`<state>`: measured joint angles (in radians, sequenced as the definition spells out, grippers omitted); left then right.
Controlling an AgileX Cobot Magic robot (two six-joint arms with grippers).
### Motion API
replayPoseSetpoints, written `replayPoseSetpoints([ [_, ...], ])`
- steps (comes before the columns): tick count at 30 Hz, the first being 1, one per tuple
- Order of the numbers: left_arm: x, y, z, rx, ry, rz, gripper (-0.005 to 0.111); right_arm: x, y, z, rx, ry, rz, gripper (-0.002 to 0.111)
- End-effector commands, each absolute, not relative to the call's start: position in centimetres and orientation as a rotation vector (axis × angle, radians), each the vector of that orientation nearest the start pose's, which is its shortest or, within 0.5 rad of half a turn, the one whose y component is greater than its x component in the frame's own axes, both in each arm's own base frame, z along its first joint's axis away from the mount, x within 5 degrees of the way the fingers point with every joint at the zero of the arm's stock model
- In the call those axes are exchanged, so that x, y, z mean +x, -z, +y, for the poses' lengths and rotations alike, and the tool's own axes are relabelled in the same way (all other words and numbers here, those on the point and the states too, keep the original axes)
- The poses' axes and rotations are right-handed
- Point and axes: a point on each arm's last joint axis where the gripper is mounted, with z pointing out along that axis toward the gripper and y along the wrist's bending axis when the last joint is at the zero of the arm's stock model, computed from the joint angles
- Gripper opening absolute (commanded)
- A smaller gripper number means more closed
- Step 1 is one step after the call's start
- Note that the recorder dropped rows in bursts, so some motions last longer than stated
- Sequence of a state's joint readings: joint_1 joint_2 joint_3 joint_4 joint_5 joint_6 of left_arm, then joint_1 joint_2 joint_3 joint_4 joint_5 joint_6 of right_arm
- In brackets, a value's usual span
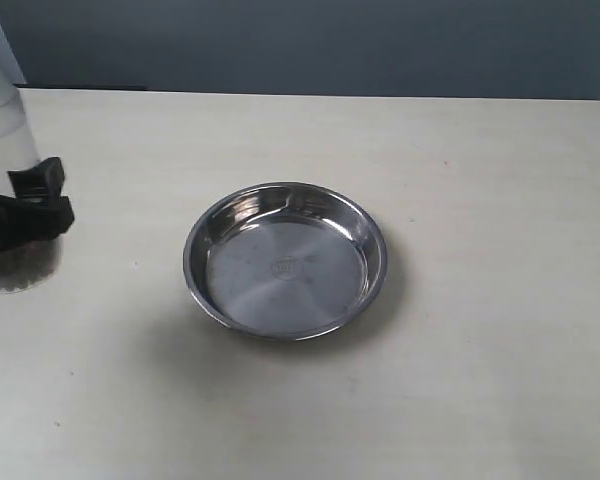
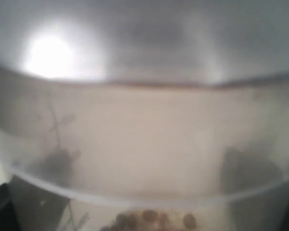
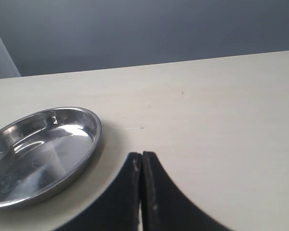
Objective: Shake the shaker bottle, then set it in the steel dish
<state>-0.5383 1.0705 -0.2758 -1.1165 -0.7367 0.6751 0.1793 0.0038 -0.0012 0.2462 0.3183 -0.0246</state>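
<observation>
The shaker bottle (image 1: 2, 140), clear frosted plastic, stands upright at the far left edge of the exterior view, partly cut off, with dark grains low inside it. My left gripper (image 1: 42, 198) is shut on its body, black fingers on either side. In the left wrist view the bottle (image 2: 144, 125) fills the frame, with brown grains (image 2: 149, 219) at the edge and the fingers (image 2: 58, 163) dim behind the plastic. The steel dish (image 1: 285, 262) lies empty at the table's middle, well right of the bottle. My right gripper (image 3: 142, 156) is shut on nothing, beside the dish (image 3: 38, 154).
The pale table (image 1: 480, 200) stretches bare around the dish. A dark blue-grey wall (image 1: 310, 45) runs behind its far edge. The right arm does not show in the exterior view.
</observation>
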Motion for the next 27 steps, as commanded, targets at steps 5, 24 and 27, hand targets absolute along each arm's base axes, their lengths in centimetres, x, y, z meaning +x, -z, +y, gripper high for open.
replayPoseSetpoints([
  [5,17.6,-21.7,-3.3,-0.417,-0.033,1.796,0.0,5.2,-18.6,1.6,-0.029,-0.345,1.796,-0.001],
  [24,18.9,-21.4,-4.5,-0.185,-0.061,1.812,0.0,5.2,-18.6,1.6,-0.029,-0.345,1.796,-0.001],
  [27,18.7,-20.6,-7.0,0.274,-0.006,1.91,0.0,5.2,-18.6,1.6,-0.029,-0.345,1.796,-0.001],
])
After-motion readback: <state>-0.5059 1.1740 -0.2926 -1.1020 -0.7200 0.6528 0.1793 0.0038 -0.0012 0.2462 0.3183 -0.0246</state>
